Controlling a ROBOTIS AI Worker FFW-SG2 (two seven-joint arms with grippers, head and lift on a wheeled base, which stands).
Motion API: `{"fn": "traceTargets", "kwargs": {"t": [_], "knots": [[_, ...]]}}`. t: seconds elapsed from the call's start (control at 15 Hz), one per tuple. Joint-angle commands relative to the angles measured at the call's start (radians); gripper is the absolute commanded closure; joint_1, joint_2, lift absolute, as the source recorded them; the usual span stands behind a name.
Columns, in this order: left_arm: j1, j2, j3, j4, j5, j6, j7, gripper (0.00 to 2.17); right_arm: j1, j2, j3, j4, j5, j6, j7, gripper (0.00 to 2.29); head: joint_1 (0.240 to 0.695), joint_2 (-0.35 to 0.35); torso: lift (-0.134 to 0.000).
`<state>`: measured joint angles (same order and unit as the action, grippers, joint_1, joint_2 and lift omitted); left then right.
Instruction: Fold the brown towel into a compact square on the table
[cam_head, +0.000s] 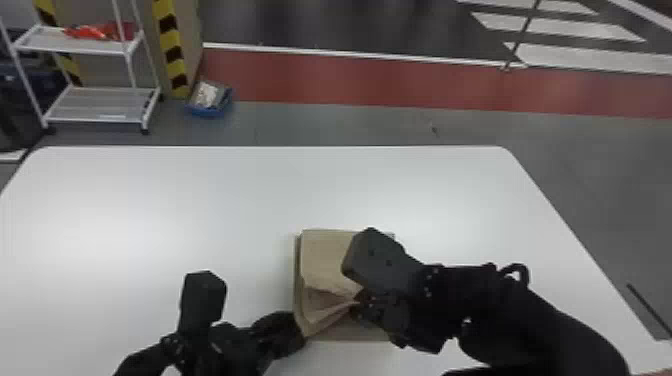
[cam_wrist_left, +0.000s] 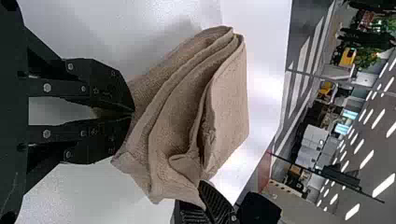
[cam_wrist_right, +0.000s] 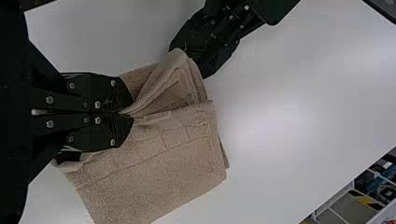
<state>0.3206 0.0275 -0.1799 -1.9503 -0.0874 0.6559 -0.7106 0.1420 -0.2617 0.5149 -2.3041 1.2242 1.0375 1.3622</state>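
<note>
The brown towel (cam_head: 325, 265) lies folded in several layers near the front of the white table, its near part bunched and lifted. At its near left corner is my left gripper (cam_head: 300, 332); in the left wrist view the left gripper (cam_wrist_left: 133, 113) is shut on the towel (cam_wrist_left: 229, 102), whose stacked folds fan out. My right gripper (cam_head: 356, 304) reaches over the towel from the right. The right wrist view has the right gripper (cam_wrist_right: 132, 114) closed on a pinched ridge of the towel (cam_wrist_right: 159, 172), with a flat layer beside it.
The white table (cam_head: 150, 210) extends beyond and to both sides of the towel. Past its far edge stand a white shelf rack (cam_head: 100, 105) and a blue bin (cam_head: 210, 100) on the floor. The two grippers are close together over the towel.
</note>
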Motion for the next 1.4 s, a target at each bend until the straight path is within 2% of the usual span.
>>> {"fn": "traceTargets", "kwargs": {"t": [0.0,0.33,0.53,0.6,0.73,0.8,0.87,1.33], "knots": [[0.0,0.0,0.0,0.001,0.0,-0.003,0.0,0.97,0.008,-0.004,0.002,0.002,0.004,-0.004,0.005,1.29,0.695,-0.148,-0.125],[-0.005,0.0,0.002,0.005,0.0,-0.006,0.002,0.97,0.037,-0.016,-0.004,0.025,0.032,-0.056,0.005,1.29,0.695,-0.156,-0.125],[-0.006,0.0,0.005,0.004,0.0,-0.006,0.002,0.97,0.034,-0.007,-0.004,0.058,0.037,-0.084,0.005,1.29,0.695,-0.162,-0.125],[-0.006,0.0,0.007,0.002,0.0,-0.006,0.0,0.91,0.033,-0.004,-0.004,0.069,0.035,-0.087,0.005,1.29,0.695,-0.162,-0.125],[-0.006,0.003,0.008,-0.002,-0.009,-0.012,0.0,0.35,0.03,0.012,-0.003,0.089,0.034,-0.096,0.005,1.29,0.695,-0.156,-0.125],[-0.006,0.003,0.007,-0.002,-0.021,-0.015,0.0,0.2,0.027,0.016,-0.001,0.098,0.032,-0.096,0.005,1.29,0.695,-0.153,-0.125],[-0.006,0.003,0.007,-0.006,-0.031,-0.015,0.0,0.14,0.027,0.022,-0.001,0.104,0.031,-0.099,0.005,1.29,0.695,-0.148,-0.125],[-0.017,0.005,0.053,-0.033,-0.038,0.006,0.002,0.14,0.013,0.041,-0.004,0.135,0.029,-0.099,0.005,1.29,0.695,-0.107,-0.125]]}}
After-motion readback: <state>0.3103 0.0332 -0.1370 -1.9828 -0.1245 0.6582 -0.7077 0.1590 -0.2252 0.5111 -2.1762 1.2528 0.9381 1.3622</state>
